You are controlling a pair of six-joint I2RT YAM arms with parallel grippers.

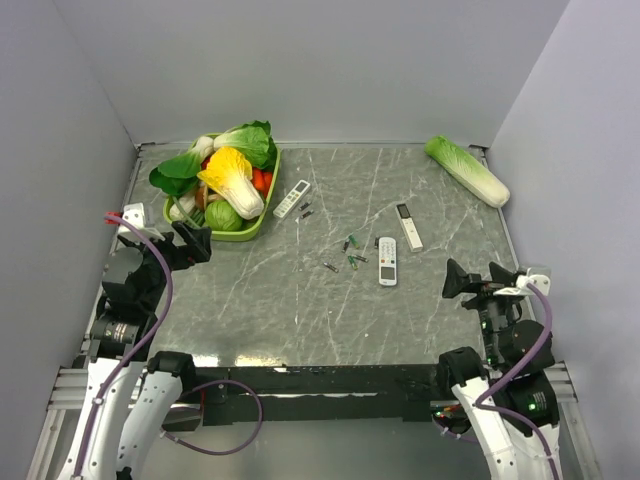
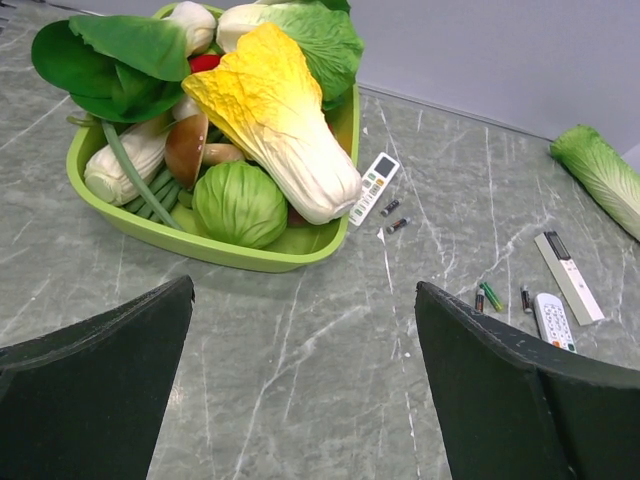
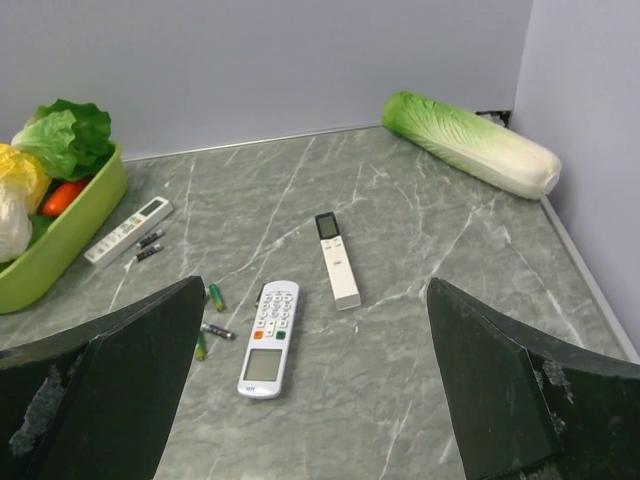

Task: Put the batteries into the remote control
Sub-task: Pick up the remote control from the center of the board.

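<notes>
The remote control is wide and white and lies face up mid-table, its pale screen toward the near edge. It also shows in the right wrist view and the left wrist view. Several small greenish batteries lie loose just left of it, also seen in the right wrist view and the left wrist view. My left gripper is open and empty beside the tray. My right gripper is open and empty, right of the remote control.
A slim white remote with a black end lies right of the remote control. A white remote with grey buttons and two dark batteries lie by a green tray of vegetables. A long cabbage lies at the back right.
</notes>
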